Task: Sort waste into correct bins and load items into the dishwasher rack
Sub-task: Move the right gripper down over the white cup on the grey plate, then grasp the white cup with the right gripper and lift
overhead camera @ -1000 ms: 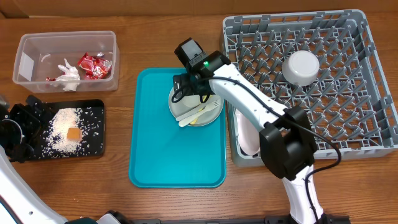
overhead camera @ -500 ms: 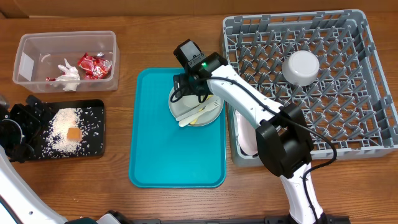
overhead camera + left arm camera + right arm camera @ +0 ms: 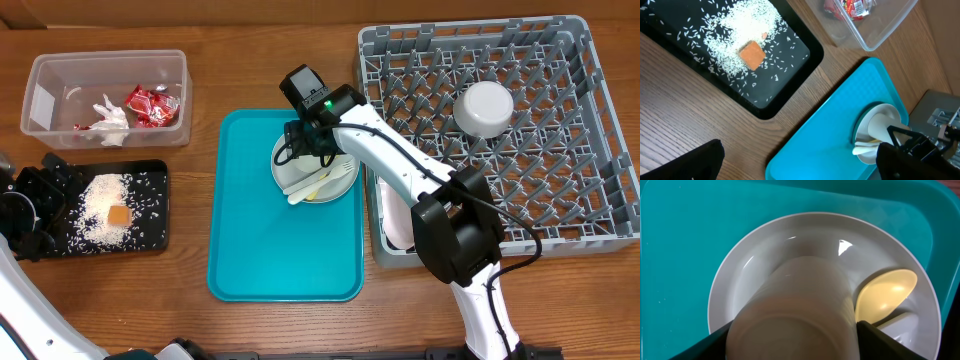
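My right gripper (image 3: 306, 142) is closing on the small white cup (image 3: 795, 310), which lies on its side on the grey plate (image 3: 340, 186) on the teal serving tray (image 3: 260, 250). The pale yellow spoon (image 3: 885, 292) and fork (image 3: 345, 168) lie on that plate. The dishwasher rack (image 3: 520, 200) holds an upturned white bowl (image 3: 484, 108) and a white plate (image 3: 395, 215) on edge at its front left. The clear tub (image 3: 60, 75) holds the red wrapper (image 3: 150, 104) and napkin (image 3: 108, 118). The black tray (image 3: 150, 185) holds rice (image 3: 100, 190) and the orange cube (image 3: 119, 215). My left gripper (image 3: 25, 215) is open beside it.
The teal tray's front half lies bare between the black tray and the rack. In the left wrist view the black tray (image 3: 775, 100), the tub corner (image 3: 875, 30) and the teal tray (image 3: 830, 135) lie close together on the wooden table (image 3: 250, 60).
The right arm has shifted only very slightly, with its gripper now closing on the cup on the grey plate. The left arm has not moved.
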Robot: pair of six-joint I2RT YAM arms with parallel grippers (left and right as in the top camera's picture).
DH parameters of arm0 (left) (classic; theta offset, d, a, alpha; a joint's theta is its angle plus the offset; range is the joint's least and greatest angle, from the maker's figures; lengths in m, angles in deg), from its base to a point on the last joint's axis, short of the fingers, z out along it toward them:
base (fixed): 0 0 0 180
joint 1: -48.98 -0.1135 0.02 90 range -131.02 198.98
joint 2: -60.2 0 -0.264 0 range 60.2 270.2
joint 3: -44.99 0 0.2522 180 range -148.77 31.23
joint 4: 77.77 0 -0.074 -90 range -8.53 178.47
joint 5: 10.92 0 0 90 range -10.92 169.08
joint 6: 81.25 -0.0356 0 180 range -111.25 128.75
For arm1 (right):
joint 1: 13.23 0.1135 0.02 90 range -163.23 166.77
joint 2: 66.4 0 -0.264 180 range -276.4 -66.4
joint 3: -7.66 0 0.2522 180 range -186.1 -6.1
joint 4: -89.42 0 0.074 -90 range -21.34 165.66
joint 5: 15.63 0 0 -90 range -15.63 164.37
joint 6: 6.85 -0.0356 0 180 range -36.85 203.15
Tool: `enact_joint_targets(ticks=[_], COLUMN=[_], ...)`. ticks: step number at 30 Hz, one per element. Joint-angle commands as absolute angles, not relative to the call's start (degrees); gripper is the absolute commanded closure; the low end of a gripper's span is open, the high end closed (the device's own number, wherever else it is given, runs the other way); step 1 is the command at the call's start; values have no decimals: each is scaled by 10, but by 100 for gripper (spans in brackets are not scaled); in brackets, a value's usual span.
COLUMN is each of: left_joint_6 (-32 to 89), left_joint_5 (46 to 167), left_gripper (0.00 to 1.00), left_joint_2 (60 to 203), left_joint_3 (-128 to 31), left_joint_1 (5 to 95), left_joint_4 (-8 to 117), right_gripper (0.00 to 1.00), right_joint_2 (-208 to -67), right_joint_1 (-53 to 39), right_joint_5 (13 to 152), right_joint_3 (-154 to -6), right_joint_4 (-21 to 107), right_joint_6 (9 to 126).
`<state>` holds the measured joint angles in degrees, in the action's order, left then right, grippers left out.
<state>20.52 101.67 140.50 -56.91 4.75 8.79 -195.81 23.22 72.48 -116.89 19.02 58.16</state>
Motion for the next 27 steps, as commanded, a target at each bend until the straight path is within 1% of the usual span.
enact_joint_targets(ticks=[1, 6, 12, 14, 16, 23, 25, 27], left_joint_6=[192, 192, 192, 192, 192, 192, 192, 192], left_joint_5=[1028, 1028, 1028, 1028, 1028, 1028, 1028, 1028], left_gripper=[0, 0, 0, 0, 0, 0, 0, 0], left_joint_2=[1404, 1404, 1404, 1404, 1404, 1404, 1404, 1404], left_joint_3=[-566, -566, -566, -566, -566, -566, -566, -566], left_joint_1=[53, 53, 53, 53, 53, 53, 53, 53], left_joint_4=[88, 88, 88, 88, 88, 88, 88, 88], right_gripper=[29, 36, 36, 38, 44, 45, 48, 48], right_joint_2=[-1957, -1957, -1956, -1956, -1955, -1948, -1944, -1937], right_joint_1=[235, 235, 235, 234, 232, 224, 221, 218], right_joint_5=[718, 718, 718, 718, 718, 718, 719, 719], right_joint_3=[-1175, -1175, -1177, -1186, -1198, -1264, -1286, -1307], right_joint_4=[190, 192, 191, 184, 175, 127, 110, 93], right_joint_6=[580, 580, 580, 580, 580, 580, 580, 580])
